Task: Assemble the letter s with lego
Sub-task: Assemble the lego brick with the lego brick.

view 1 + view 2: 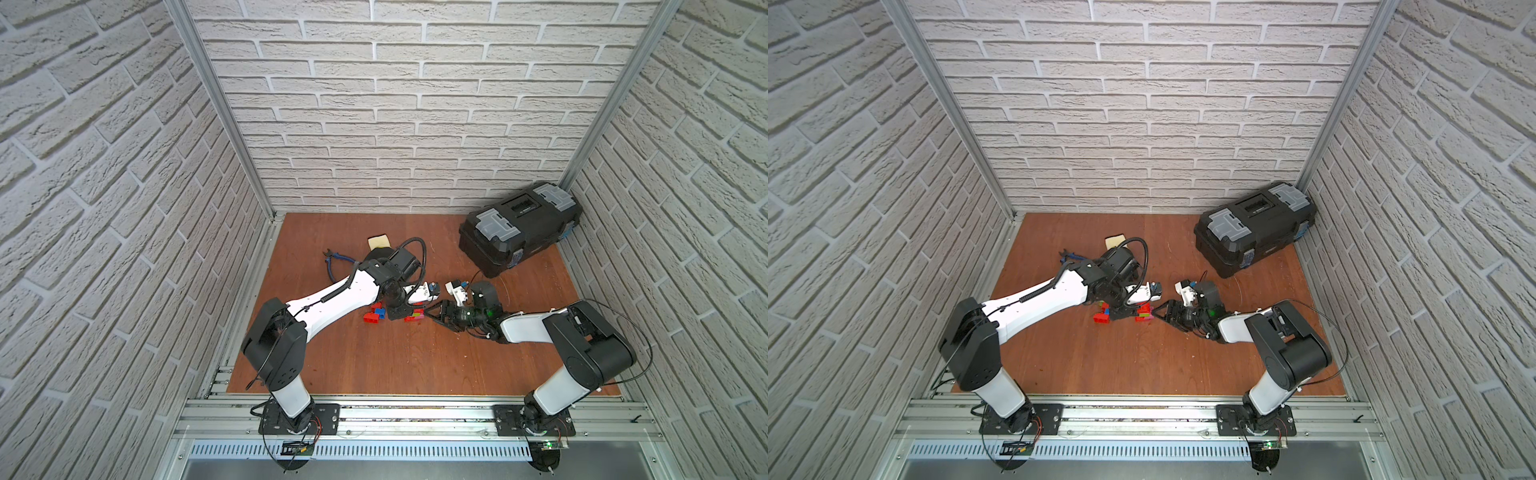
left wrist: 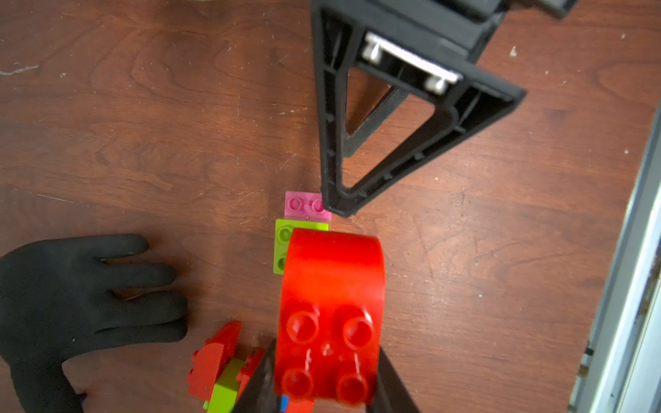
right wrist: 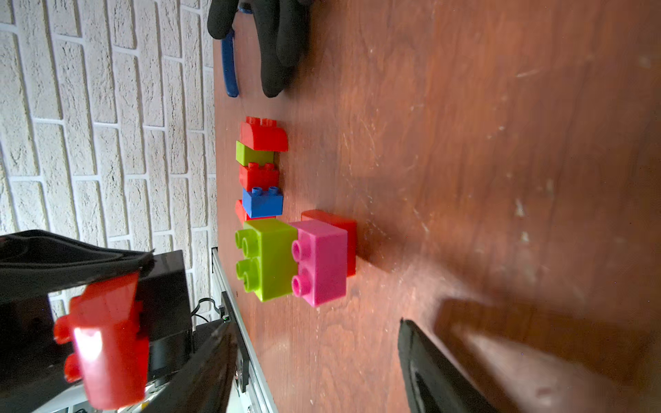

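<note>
My left gripper (image 2: 323,386) is shut on a red lego brick (image 2: 329,314) with a rounded end, held well above the table. The same brick (image 3: 107,343) shows in the right wrist view. Under and ahead of it, a lime green brick (image 3: 268,257) and a pink brick (image 3: 322,261) stand joined side by side, with a red one (image 3: 339,221) behind them. Past them lie a blue brick (image 3: 263,203) and a red-green-red row (image 3: 261,153). My right gripper (image 3: 314,372) is open and empty, its tip next to the pink brick (image 2: 307,205). Both grippers meet mid-table (image 1: 415,313).
A black glove (image 2: 71,304) lies flat beside the bricks, with blue-handled pliers (image 1: 336,262) and a pale sponge (image 1: 379,241) beyond it. A black toolbox (image 1: 519,228) fills the far right corner. Brick-pattern walls close in three sides.
</note>
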